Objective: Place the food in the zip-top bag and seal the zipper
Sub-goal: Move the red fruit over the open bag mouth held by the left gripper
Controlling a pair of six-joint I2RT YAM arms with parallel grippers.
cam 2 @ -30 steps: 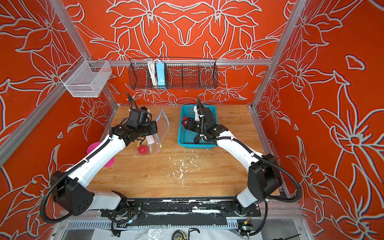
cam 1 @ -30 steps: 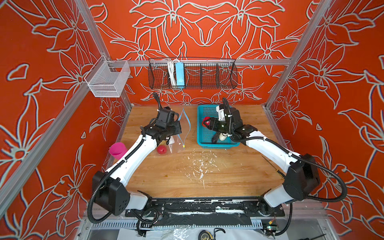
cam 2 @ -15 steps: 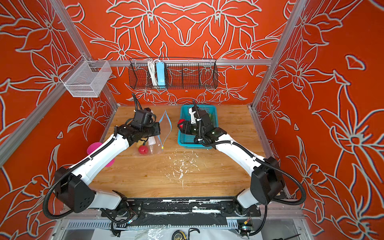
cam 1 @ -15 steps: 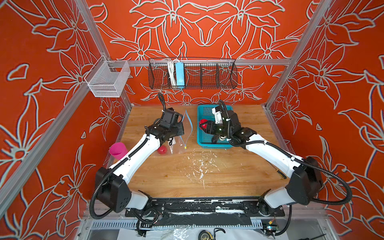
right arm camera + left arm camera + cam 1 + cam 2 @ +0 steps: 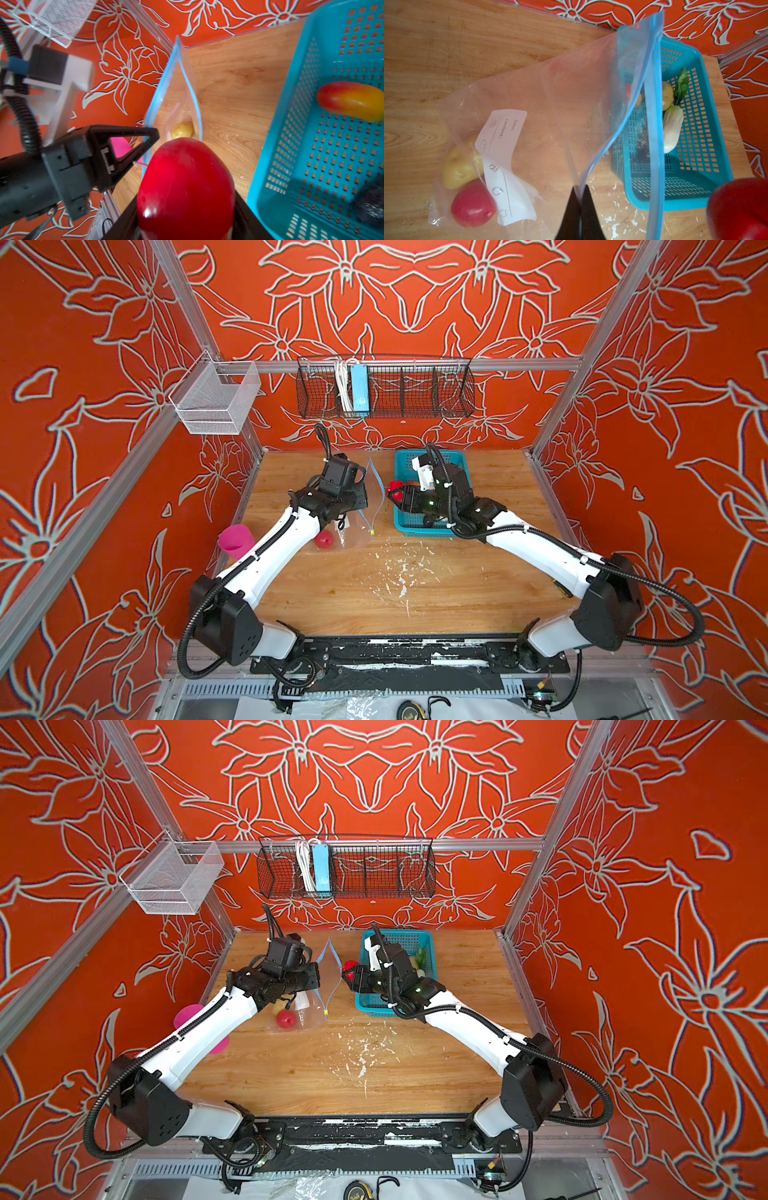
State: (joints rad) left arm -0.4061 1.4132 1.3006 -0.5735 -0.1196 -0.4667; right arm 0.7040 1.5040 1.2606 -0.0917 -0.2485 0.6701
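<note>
**Inspector:** Where is the bag?

**Operator:** The zip-top bag (image 5: 550, 104) lies on the surface (image 5: 374, 593) just beside the teal basket (image 5: 708, 187). Its bottom is flat, and its mouth is raised and faces the basket. A tan potato (image 5: 460, 168) and a red apple (image 5: 473, 204) sit at its bottom, by the white label (image 5: 506, 158).

**Inspector:** And the zipper?

**Operator:** Unsealed. The zipper (image 5: 654, 124) strips stand apart in a lens-shaped opening. In both top views its long axis runs from the near side of the surface toward the back wall.

**Inspector:** The grippers?

**Operator:** The left gripper (image 5: 580, 199) is clenched on the clear wall under the strip, lifting the lip farther from the basket. The right gripper (image 5: 398, 492) grasps a second apple (image 5: 185, 187) above the basket's edge.

**Inspector:** Which relation governs the coming move?

**Operator:** The mouth lies to the robot's left of the right gripper. The second apple is just beside the nearer lip, about midway along the opening. The right arm is the nearer one. I judge a short pass across that lip, square to the long axis, then a release.

**Inspector:** Any hazard?

**Operator:** The nearer lip hangs unsupported, so the apple may fold it inward.

**Inspector:** What is outstanding?

**Operator:** The basket holds the red-yellow fruit (image 5: 351, 100), the radish (image 5: 672, 128), a further potato (image 5: 667, 95) and a dark item, probably the eggplant (image 5: 369, 205). Sealing is not yet due.
</note>
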